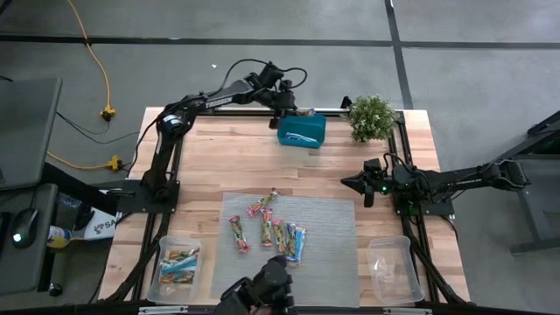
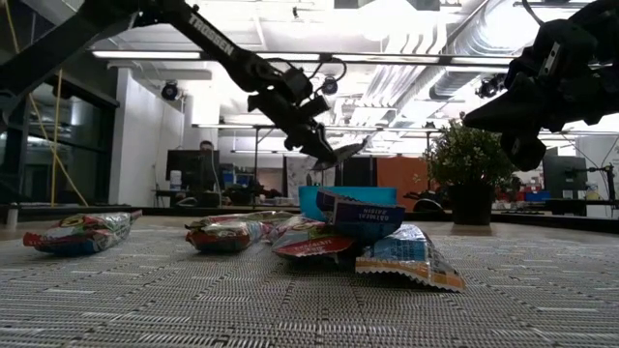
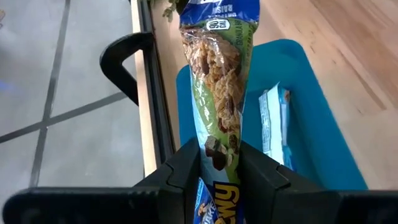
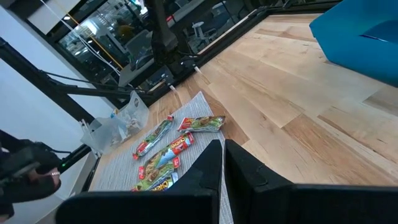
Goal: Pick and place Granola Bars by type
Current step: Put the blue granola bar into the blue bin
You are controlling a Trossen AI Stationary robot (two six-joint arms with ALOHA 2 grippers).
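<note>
Grey concrete floor with dark seams surrounded the wooden tabletop [image 1: 236, 166], and the level view looked across into an office with ceiling lights and desks. A grey woven mat [image 1: 332, 254] covered the near middle of the tabletop, with a potted plant [image 1: 372, 116] at the far edge.

The left claw [image 3: 219, 155] hung over the teal box [image 1: 302, 131] at the far side, clamped on one granola bar [image 3: 217, 81] with a blue and green wrapper; the bar stuck out ahead of the fingers, above the box's open top. Another light blue bar [image 3: 273, 124] lay inside the box.

Loose granola bars [image 1: 271, 229] lay scattered on the mat, well apart from both claws. More bars sat in the clear tub [image 1: 178, 267] at the near left corner; a second clear tub [image 1: 391, 265] stood at the near right.

The right claw [image 4: 222, 163] was closed on nothing, hovering over bare wood at the right, between the plant and the mat.
</note>
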